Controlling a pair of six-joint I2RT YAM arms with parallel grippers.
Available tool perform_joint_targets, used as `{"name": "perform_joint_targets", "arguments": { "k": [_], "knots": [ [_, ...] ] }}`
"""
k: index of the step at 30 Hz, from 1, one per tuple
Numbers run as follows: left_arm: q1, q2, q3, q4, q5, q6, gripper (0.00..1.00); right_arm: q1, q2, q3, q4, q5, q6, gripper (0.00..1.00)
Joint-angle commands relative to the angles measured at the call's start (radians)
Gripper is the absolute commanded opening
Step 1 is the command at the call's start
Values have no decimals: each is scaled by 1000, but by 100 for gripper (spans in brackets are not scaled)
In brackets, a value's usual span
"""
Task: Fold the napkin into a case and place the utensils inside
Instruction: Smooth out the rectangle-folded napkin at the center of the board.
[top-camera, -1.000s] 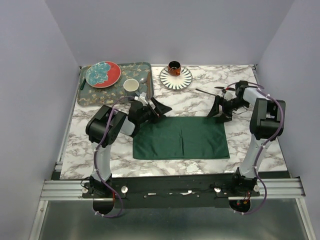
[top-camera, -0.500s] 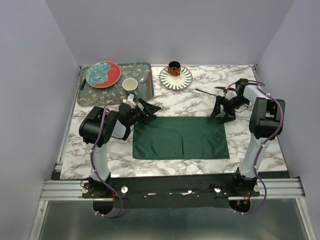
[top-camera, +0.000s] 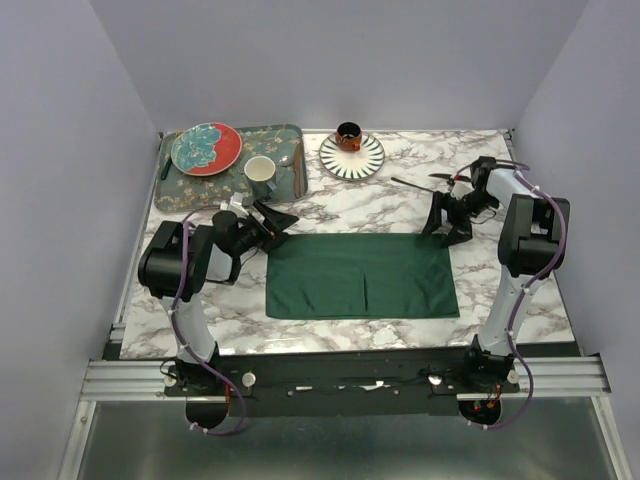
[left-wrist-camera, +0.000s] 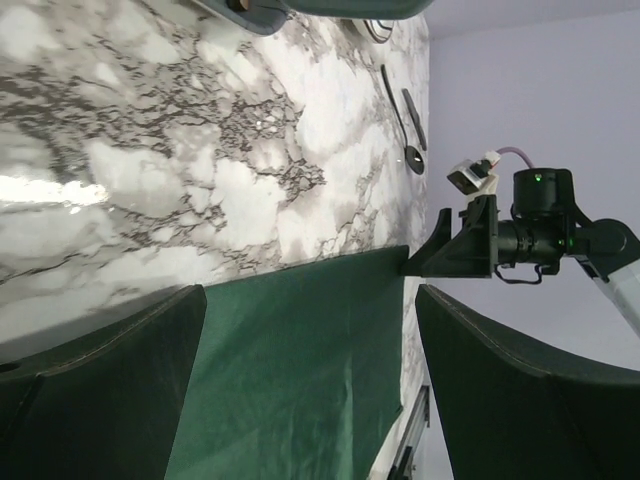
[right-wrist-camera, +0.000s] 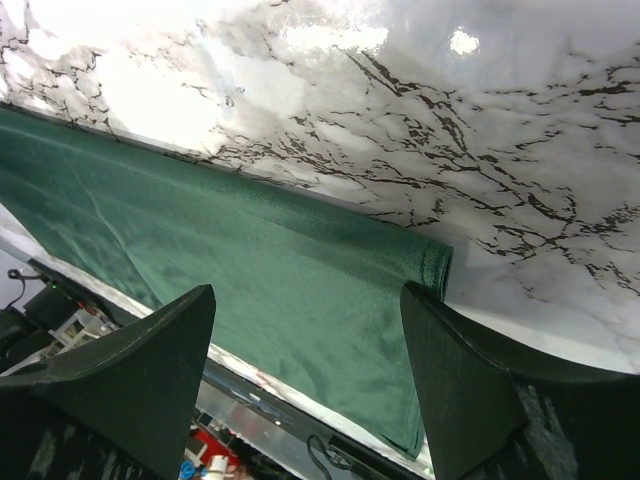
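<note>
The dark green napkin (top-camera: 362, 275) lies flat on the marble table as a wide rectangle with a faint crease down its middle (left-wrist-camera: 300, 380). At its far right corner (right-wrist-camera: 430, 265) the cloth shows a doubled, folded edge. My left gripper (top-camera: 281, 226) hovers open over the napkin's far left corner, fingers pointing along its far edge (left-wrist-camera: 310, 300). My right gripper (top-camera: 443, 228) is open above the far right corner (right-wrist-camera: 305, 300), holding nothing. The utensils (top-camera: 418, 182), a slim black spoon and knife, lie on the table behind the right gripper (left-wrist-camera: 406, 115).
A patterned tray (top-camera: 200, 192) at the back left carries a red and teal plate (top-camera: 206, 148), a white cup (top-camera: 261, 171) and a silver spoon (top-camera: 287, 160). A striped plate (top-camera: 352, 160) with a dark cup (top-camera: 348, 133) stands at the back centre. Walls close in on three sides.
My left arm has swung left, drawing its open gripper to the napkin's far left corner. The right gripper has barely shifted. The napkin has not moved.
</note>
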Motion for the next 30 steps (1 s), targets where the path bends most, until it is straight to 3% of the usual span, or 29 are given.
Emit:
{"name": "perform_joint_targets", "arguments": {
  "k": [1,4,8,9,12,13,14,16,17,20,24,30],
  "knots": [
    [53,-123,-47,-117,33,97,99,3,10,14,5,74,-62,84],
    [85,-296,-44,-287,56,236,99,3,-38,10,-4,34,-77,84],
    [97,-513,106,-929,-39,646,98,5,-107,1,-21,8,-93,84],
    [97,-548,130,-1014,-71,724,95,5,-124,-4,-21,11,-96,84],
    [79,-587,259,-1370,-159,966,74,5,-170,-21,-21,33,-108,84],
    [76,-567,287,-1445,-174,1014,57,5,-185,-25,-24,40,-108,84],
    [76,-555,326,-1561,-188,1040,49,3,-191,-36,-26,48,-109,84],
    [73,-527,348,-1645,-217,1093,34,5,-202,-48,-26,69,-117,84],
    [64,-520,350,-1685,-222,1096,31,3,-210,-56,-30,76,-119,84],
    [13,-507,342,-1690,-245,1079,31,5,-222,-67,-30,83,-134,84],
    [-163,-468,373,-1665,-296,1057,31,5,-239,-87,-33,82,-149,84],
    [-300,-316,460,-1674,-372,1117,24,3,-262,-114,-40,80,-182,84]
  ]
}}
